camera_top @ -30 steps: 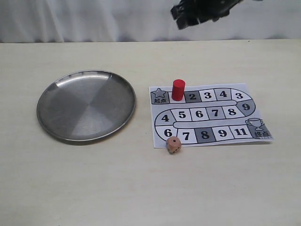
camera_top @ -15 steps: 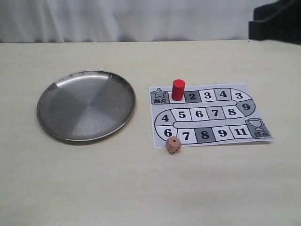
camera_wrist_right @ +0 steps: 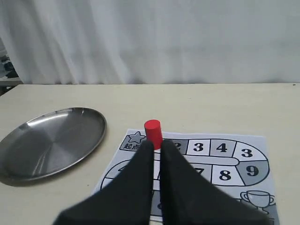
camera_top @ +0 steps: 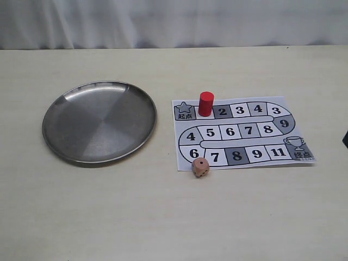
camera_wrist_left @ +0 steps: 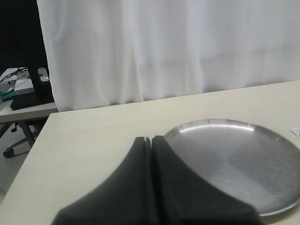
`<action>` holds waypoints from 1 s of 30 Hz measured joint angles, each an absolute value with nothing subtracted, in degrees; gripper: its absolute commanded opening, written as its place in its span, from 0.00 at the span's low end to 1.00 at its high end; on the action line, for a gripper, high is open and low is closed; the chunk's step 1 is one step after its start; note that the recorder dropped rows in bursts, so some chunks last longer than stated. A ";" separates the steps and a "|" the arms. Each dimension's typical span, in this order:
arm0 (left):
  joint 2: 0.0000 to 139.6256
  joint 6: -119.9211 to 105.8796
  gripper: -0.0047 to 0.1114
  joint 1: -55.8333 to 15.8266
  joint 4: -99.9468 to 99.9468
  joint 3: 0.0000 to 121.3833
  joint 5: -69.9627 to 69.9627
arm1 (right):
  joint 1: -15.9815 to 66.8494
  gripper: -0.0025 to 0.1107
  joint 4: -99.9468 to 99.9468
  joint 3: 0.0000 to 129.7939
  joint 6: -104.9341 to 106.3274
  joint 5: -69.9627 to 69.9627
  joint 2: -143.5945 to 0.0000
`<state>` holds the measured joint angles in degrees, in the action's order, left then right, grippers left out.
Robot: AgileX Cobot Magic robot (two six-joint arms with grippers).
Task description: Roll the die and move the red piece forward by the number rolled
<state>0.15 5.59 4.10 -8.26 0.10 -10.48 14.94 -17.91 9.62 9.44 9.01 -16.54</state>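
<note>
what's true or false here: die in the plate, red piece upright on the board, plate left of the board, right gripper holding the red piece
The die lies in the plate. False: it sits at the near edge of the board, outside the plate.
The red piece stands upright on the board. True.
In the exterior view the plate lies left of the board. True.
The right gripper holds the red piece. False: it is shut on nothing, and the piece stands free beyond its tips.

We counted one die [camera_top: 200, 167], one red piece [camera_top: 205, 103], one metal plate [camera_top: 99, 122], one paper game board [camera_top: 230, 131], one desk [camera_top: 163, 217], and two pincers: left pincer [camera_wrist_left: 151, 139], right pincer [camera_wrist_right: 157, 143].
</note>
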 measured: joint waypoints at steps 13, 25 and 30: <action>0.15 5.59 0.04 4.10 -8.26 0.10 -10.48 | 14.94 0.06 -9.57 0.16 7.27 5.48 -6.53; 0.15 5.59 0.04 4.10 -8.26 0.10 -10.48 | 11.91 0.06 -9.31 0.16 6.79 5.97 -4.85; 0.15 5.59 0.04 4.10 -8.26 0.10 -10.48 | 4.19 0.06 -9.31 0.16 6.79 5.97 -0.49</action>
<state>0.15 5.59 4.10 -8.26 0.10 -10.48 4.19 -9.31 0.16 6.79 5.97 -0.49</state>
